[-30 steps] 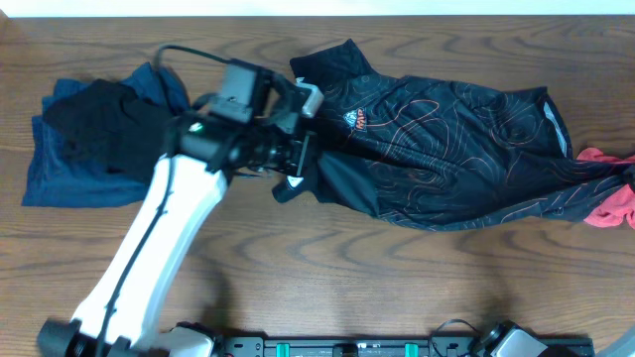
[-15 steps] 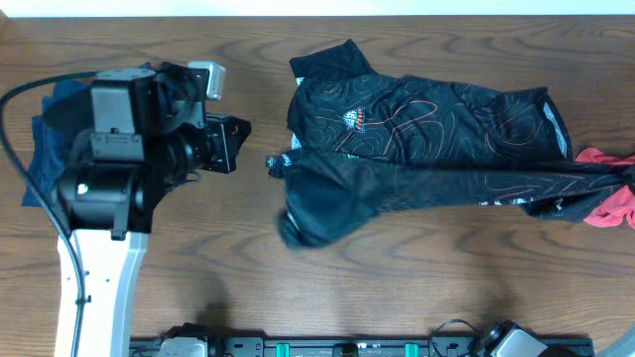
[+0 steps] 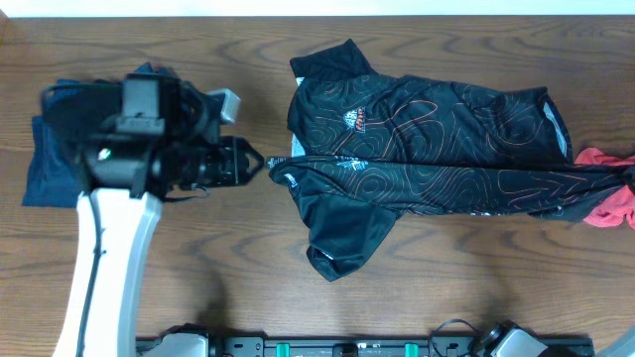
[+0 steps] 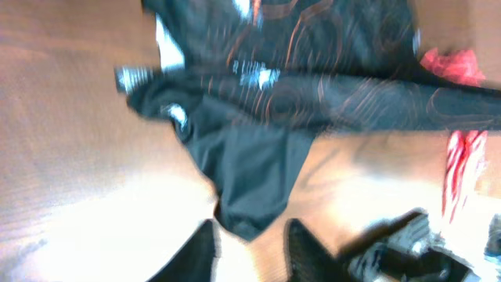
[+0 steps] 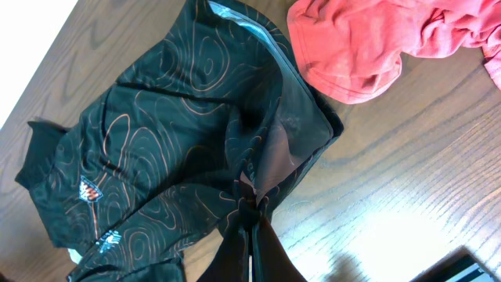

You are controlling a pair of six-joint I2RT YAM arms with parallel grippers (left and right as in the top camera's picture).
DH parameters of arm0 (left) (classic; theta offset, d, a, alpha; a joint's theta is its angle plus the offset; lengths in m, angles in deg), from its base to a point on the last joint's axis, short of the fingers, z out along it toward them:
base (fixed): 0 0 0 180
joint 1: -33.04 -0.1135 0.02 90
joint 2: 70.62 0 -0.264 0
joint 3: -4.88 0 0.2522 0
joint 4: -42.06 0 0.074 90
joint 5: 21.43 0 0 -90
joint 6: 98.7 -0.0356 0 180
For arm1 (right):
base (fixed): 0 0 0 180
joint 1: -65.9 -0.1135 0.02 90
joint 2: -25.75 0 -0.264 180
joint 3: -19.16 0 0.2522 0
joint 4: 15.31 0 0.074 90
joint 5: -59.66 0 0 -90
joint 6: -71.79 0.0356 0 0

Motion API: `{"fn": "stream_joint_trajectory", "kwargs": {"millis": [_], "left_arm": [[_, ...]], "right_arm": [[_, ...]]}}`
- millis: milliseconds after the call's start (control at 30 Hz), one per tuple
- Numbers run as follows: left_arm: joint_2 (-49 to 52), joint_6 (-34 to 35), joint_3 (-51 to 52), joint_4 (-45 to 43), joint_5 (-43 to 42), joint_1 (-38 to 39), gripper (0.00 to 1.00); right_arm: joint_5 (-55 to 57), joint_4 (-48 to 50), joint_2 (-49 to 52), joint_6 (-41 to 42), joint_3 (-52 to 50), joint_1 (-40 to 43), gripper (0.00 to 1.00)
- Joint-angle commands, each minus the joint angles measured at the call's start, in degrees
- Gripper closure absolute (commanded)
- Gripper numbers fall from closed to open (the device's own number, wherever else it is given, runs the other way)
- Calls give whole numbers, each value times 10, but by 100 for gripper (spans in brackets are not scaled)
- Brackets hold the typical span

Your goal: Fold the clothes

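Overhead view evenly lit, sharp — left wrist view smeared with blur, white glare on the table (image 4: 86, 227) left of the black jersey (image 4: 258, 157).

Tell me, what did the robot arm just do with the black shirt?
The left tool let go of the black jersey and pulled back leftward; the freed sleeve dropped flat toward the near edge. The red garment and navy pile stayed put.

Table (image 3: 476, 288) front bare; jersey (image 3: 437, 149) spans centre-right; navy garment (image 3: 45, 183) blocks left.
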Motion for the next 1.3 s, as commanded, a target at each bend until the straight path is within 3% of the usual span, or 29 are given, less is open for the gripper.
{"fn": "stream_joint_trajectory", "kwargs": {"millis": [0,200,467,633,733,1000,1267], "left_arm": [[38,3,30,14,0,24,57],[104,18,100,-9,0,87,54],[154,82,199,-135,0,147,53],[164,96,227,-164,0,171,51],[164,103,245,-198,0,188,41],[164,148,299,-286,7,209,39],[166,150,315,-323,7,210,39]], "right_arm": [[2,3,2,-6,3,4,99],[8,4,2,-6,3,4,99],[8,3,2,-6,3,4,99],[8,3,2,-6,3,4,99],[8,3,2,-6,3,4,99],[9,3,2,-6,3,4,99],[8,3,2,-6,3,4,99]]}}
